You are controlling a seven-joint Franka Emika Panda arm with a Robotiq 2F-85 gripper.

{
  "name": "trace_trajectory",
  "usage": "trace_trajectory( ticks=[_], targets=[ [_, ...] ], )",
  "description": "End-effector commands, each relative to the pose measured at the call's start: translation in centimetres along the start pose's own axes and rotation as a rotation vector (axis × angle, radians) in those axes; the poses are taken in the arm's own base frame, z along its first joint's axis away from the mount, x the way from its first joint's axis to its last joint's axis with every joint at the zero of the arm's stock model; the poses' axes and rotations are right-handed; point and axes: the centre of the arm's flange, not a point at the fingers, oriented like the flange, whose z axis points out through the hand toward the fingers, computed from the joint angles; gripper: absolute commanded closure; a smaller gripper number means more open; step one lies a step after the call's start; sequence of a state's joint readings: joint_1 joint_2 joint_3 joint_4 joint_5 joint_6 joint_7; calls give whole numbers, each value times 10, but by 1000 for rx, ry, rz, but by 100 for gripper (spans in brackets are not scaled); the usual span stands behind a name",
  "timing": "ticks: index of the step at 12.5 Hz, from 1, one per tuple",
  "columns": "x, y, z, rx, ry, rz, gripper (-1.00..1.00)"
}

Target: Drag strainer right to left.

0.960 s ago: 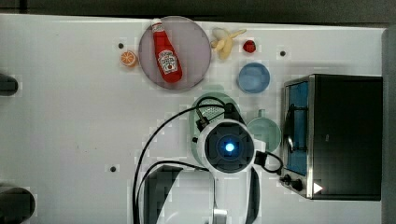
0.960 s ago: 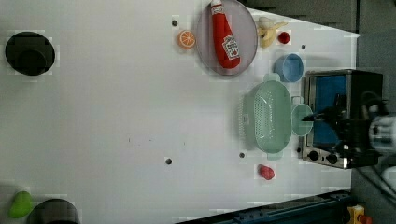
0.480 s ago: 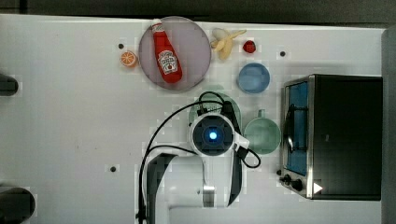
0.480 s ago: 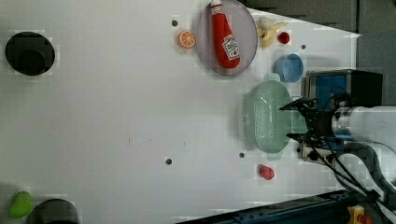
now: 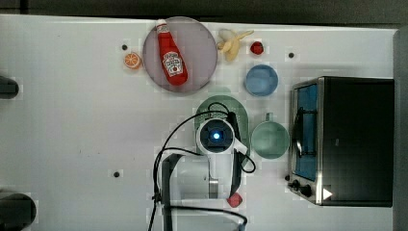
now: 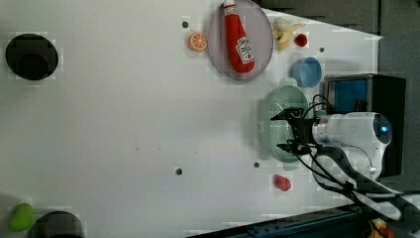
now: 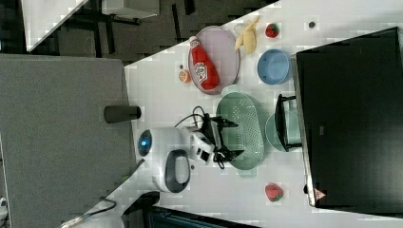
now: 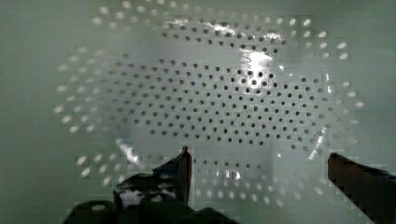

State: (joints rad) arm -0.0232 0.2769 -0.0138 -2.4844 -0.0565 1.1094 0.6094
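White table [image 5: 72, 134], strainer [image 6: 277, 101], dark toaster oven [image 5: 358, 139]

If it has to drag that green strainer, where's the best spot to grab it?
Probably the thin rim of the strainer, from above. It sits upright with its oval bowl open upward, so one finger could go inside the wall and one outside. The open gripper hangs over its perforated floor, nearer the rim on the right view's left.

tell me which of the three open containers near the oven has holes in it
The strainer, the pale mint-green oval under the open gripper. The green mug and blue bowl are round and solid.
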Motion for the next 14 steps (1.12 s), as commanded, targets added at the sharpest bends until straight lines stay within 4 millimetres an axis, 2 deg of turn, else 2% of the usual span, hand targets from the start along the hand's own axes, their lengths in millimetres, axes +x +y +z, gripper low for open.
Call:
trace_trajectory(
  ticks=[1, 3, 8, 14],
  targets=[
    [-22, -4, 15, 7, -9, 118, -100],
    [-38, -7, 27, 17, -13, 87, -100],
    [-67, -12, 30, 21, -17, 67, -100],
    [-140, -18, 28, 24, -35, 156, -100]
  ],
)
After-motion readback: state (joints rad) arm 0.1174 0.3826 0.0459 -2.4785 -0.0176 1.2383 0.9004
